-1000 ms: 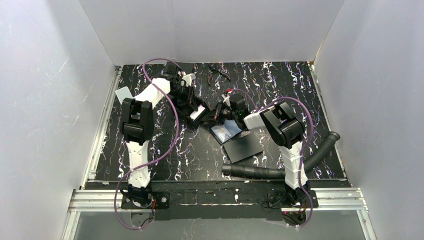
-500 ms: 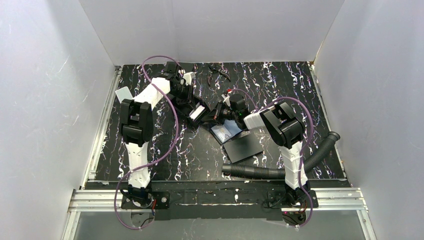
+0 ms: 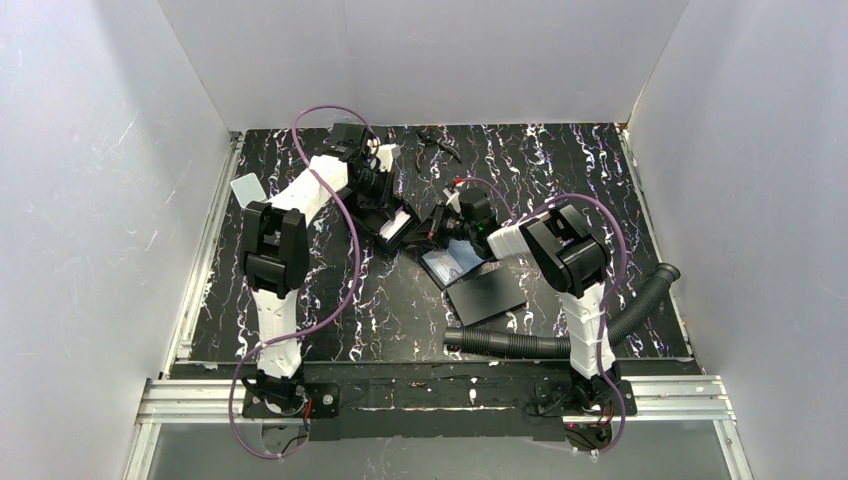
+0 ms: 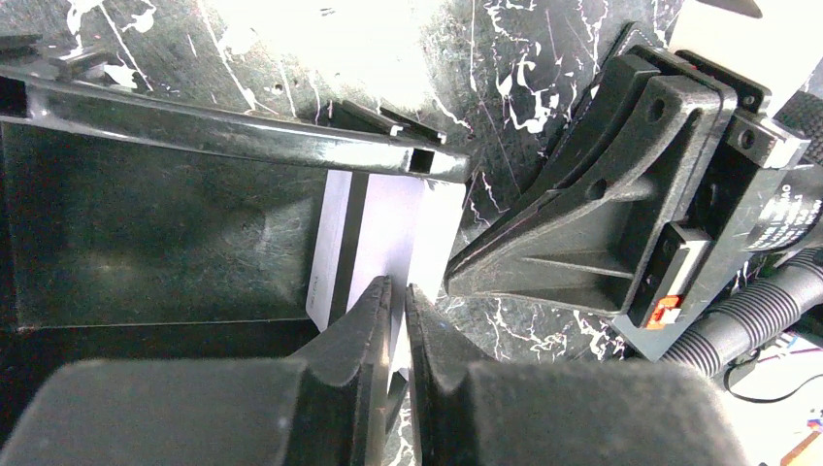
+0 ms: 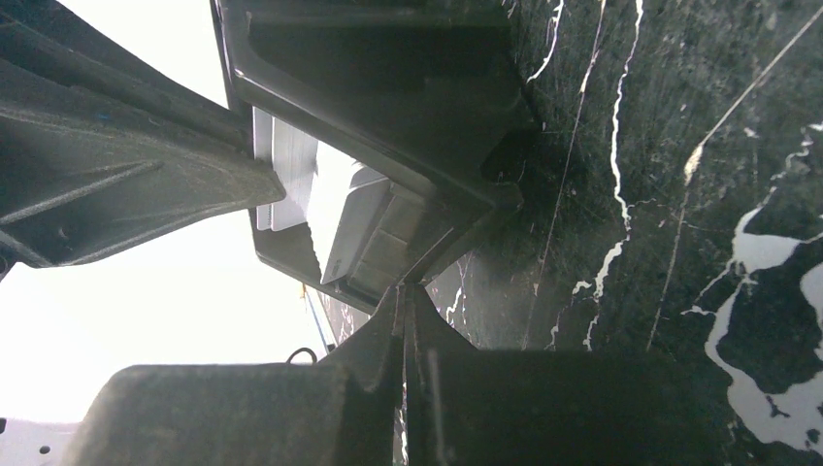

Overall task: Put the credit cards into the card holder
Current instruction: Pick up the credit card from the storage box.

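My left gripper (image 3: pixel 390 222) (image 4: pixel 399 294) is shut on a white credit card (image 4: pixel 393 228) with a dark stripe. That card (image 3: pixel 398 226) stands on edge at the open mouth of the black card holder (image 4: pixel 146 243), under its rim. My right gripper (image 3: pixel 437 228) (image 5: pixel 406 294) is shut on a corner of the card holder (image 5: pixel 388 107), steadying it from the right. An open black box with a blue inside lies flat on the table below the right gripper. A pale credit card (image 3: pixel 245 187) lies at the table's far left edge.
A matte black flat sheet (image 3: pixel 485 295) lies beside the open box. A black corrugated hose (image 3: pixel 560 340) curves along the front right. A small black clip-like item (image 3: pixel 437 145) sits near the back wall. White walls enclose the marbled table on three sides.
My left gripper has tightened on the white card. The right arm and the holder have not moved.
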You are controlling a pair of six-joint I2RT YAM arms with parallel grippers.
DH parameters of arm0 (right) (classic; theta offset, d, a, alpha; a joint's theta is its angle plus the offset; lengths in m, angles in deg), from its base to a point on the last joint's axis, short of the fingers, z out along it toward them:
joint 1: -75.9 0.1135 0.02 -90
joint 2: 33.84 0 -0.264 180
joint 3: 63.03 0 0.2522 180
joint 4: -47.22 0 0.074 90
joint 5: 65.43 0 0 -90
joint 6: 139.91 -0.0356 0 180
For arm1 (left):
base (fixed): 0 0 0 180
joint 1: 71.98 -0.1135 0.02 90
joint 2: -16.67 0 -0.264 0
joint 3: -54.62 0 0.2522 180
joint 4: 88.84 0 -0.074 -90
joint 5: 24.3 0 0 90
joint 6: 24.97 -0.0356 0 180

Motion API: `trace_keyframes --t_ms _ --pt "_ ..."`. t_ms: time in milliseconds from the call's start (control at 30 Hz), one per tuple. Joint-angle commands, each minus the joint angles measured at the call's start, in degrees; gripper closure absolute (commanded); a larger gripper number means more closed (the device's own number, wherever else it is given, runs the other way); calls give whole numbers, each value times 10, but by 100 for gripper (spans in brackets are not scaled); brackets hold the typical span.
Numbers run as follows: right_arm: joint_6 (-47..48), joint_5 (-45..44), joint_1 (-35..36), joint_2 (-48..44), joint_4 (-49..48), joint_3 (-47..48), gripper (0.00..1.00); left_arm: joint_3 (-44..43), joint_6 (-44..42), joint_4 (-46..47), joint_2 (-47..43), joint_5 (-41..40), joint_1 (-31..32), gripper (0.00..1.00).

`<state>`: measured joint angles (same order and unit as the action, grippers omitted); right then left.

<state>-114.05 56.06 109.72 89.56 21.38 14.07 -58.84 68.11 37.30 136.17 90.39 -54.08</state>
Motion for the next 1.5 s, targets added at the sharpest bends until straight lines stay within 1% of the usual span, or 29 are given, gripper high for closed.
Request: trace_keyframes --t_ms 0,167,300,367,467,633,767,1000,1233,1400,1467 --pt "3 -4 3 9 -28 23 99 -2 -6 -34 -38 14 12 92" --pt "3 -2 3 7 -29 24 99 -7 -4 -34 -35 36 12 90" --pt "3 -2 3 6 -30 23 99 -9 4 -31 -32 56 11 91" --pt "3 -1 3 6 -30 22 99 -8 10 -27 -32 64 10 92" --pt "3 0 3 6 -32 22 99 -7 18 -21 -31 70 6 99" --pt "2 0 3 7 -33 22 99 -1 29 -12 -34 85 1 100" --pt "1 2 3 8 -35 22 99 1 28 -11 -41 82 0 100" --pt "-4 1 3 9 -38 21 99 8 19 -16 -56 53 1 100" --pt "7 -14 -2 -7 -15 12 98 8 7 -27 -72 11 8 100" --pt "31 -16 -5 -22 26 25 95 7 6 -28 -85 -21 13 100" --pt "54 -20 -6 -32 59 33 91 4 5 -28 -93 -41 15 100"
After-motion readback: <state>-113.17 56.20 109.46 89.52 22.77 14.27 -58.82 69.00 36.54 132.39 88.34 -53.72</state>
